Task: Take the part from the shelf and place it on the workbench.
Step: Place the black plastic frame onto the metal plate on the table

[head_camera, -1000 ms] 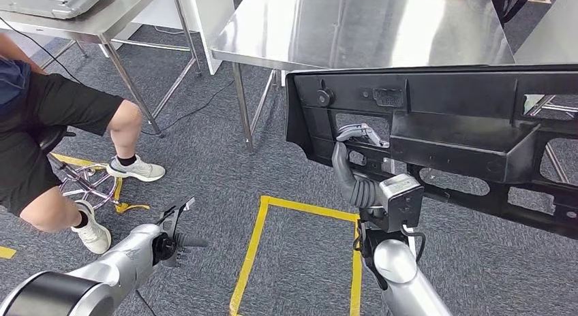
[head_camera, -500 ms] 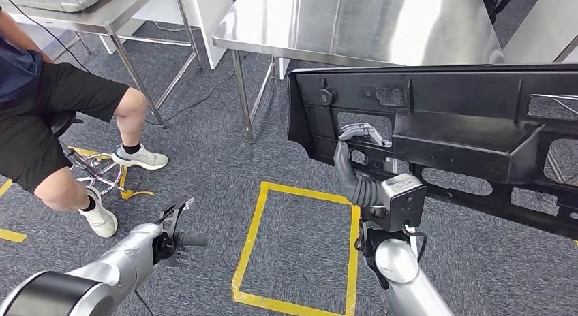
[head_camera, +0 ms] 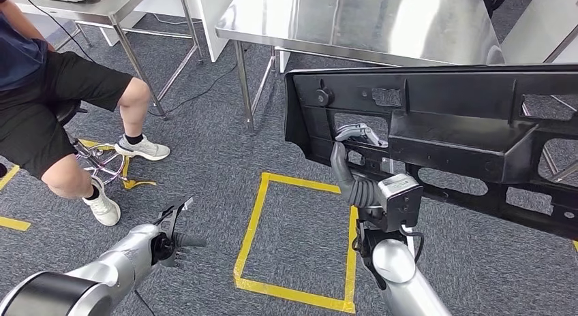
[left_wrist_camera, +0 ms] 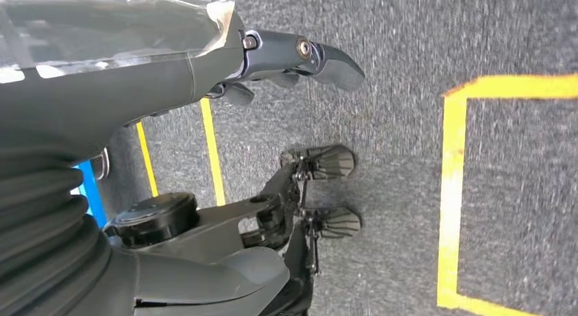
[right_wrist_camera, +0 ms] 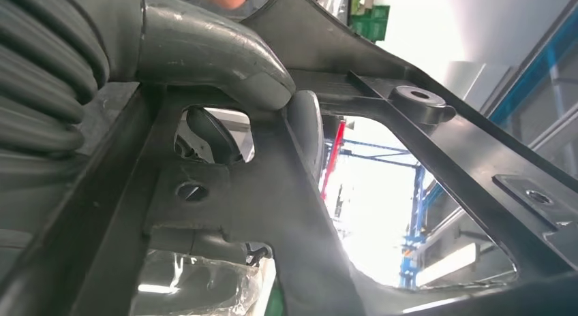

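The part (head_camera: pixel 443 135) is matt black all over, its ribs and cut-outs the same shade. The right hand (head_camera: pixel 351 163) on it is grey, with silver-tipped fingers (head_camera: pixel 358 133), on a shiny silver arm (head_camera: pixel 402 282). The left hand (head_camera: pixel 176 234) is black on a silver arm (head_camera: pixel 109 265). The floor (head_camera: pixel 211 152) is speckled dark grey carpet, marked with a square (head_camera: pixel 253 234) of yellow tape. The surface (head_camera: pixel 361 23) is bright bare steel. A person (head_camera: pixel 48 118) wears black shorts, black socks and white shoes (head_camera: pixel 142 149).

Workshop/lab: steel workbench (head_camera: pixel 361 23), grey carpet w/ yellow floor tape (head_camera: pixel 252 227).
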Tool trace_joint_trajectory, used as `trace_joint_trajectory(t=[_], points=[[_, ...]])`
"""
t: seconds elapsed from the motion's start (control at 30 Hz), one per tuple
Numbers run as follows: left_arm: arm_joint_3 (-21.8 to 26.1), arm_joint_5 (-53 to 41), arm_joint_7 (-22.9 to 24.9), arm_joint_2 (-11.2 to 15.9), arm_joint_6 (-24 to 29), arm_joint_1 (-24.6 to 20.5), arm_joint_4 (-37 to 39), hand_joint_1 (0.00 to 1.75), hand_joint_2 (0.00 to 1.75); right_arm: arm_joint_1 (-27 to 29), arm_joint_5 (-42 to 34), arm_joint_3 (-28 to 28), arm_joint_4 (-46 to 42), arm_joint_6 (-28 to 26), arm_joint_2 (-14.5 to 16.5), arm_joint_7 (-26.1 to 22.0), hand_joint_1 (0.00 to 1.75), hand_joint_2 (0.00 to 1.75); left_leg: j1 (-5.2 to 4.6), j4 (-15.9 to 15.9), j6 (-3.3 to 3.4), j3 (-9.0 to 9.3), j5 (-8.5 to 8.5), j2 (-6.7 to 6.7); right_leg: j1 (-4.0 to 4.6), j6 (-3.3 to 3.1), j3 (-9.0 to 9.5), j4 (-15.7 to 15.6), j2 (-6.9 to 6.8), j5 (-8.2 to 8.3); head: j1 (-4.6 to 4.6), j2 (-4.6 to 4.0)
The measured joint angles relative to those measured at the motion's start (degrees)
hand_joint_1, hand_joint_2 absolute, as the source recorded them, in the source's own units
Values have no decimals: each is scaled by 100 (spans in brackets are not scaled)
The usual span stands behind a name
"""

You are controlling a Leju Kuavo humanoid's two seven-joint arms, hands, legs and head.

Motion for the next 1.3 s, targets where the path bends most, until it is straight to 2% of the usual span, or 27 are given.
trace_joint_trajectory(t=[0.03,0.1,0.17,0.2,0.23,0.27,0.3,0.33,0.37,0.4,0.53,0.63,0.77,1.03,1.3], points=[[0,0,0,-4,0,-3,0,0,175,-2,1,-2,0,0,-1,-1,175,175,8,-31,50,-7,33,7,-2,16,-61,100,3,-65,10,0],[0,0,0,-12,-1,-4,0,0,175,-1,1,-5,0,0,-3,-1,175,175,15,-64,121,-39,88,20,-14,5,-325,664,7,-349,27,0],[0,0,0,-15,-2,3,0,0,175,13,0,-5,0,0,-8,-1,175,175,6,-64,143,-100,132,22,-19,-1,-655,1430,9,-653,35,0],[0,0,0,-17,-3,9,0,0,175,20,0,-4,0,0,-11,-1,175,175,4,-63,140,-127,154,21,-20,21,-726,1612,9,-705,35,0],[0,0,0,-20,-3,14,0,0,175,24,0,-4,0,0,-15,-1,175,175,4,-62,130,-149,175,20,-23,59,-677,1554,9,-665,37,0],[0,0,0,-21,-4,16,0,0,175,26,0,-4,0,0,-16,-1,175,175,7,-62,115,-161,193,18,-29,107,-500,1242,8,-539,38,0],[0,0,0,-22,-4,16,0,0,175,24,0,-4,0,0,-18,-1,175,175,7,-61,95,-167,209,16,-39,148,-253,800,7,-387,41,0],[0,0,-1,-22,-4,12,0,0,175,22,0,-3,0,0,-18,0,175,175,-4,-61,67,-176,228,13,-35,160,-28,392,9,-259,42,0],[0,0,0,-22,-4,6,0,0,175,21,1,-3,0,0,-19,-1,175,175,-15,-60,36,-186,249,11,-33,147,122,104,14,-168,39,0],[0,0,-1,-18,-4,1,0,0,175,23,0,-2,0,0,-19,-1,175,175,-27,-59,19,-203,262,9,-39,123,186,-35,19,-125,37,0],[0,0,0,-12,-7,-3,0,0,175,25,-2,-2,0,0,-19,-3,175,175,-29,-96,116,-235,346,9,-31,38,156,-67,35,-60,28,0],[0,0,-1,-16,-2,-5,0,0,175,21,-2,-2,0,0,-19,-3,175,175,-21,-162,53,-229,408,9,-14,-13,123,-66,35,-29,27,0],[0,0,0,-15,1,-5,0,0,175,23,-2,-1,0,0,-19,-3,175,175,-18,-204,-13,-231,453,8,-5,-43,94,-62,33,-11,27,0],[0,0,0,-17,0,-5,0,0,175,23,-2,-1,0,-1,-19,-2,175,175,-16,-208,-47,-263,466,8,4,-51,64,-60,31,-5,30,0],[2,0,-9,-17,1,24,-1,0,175,35,-2,-13,29,4,-19,0,175,175,-34,-203,-50,-283,467,6,-12,-38,53,-60,29,5,30,0]])
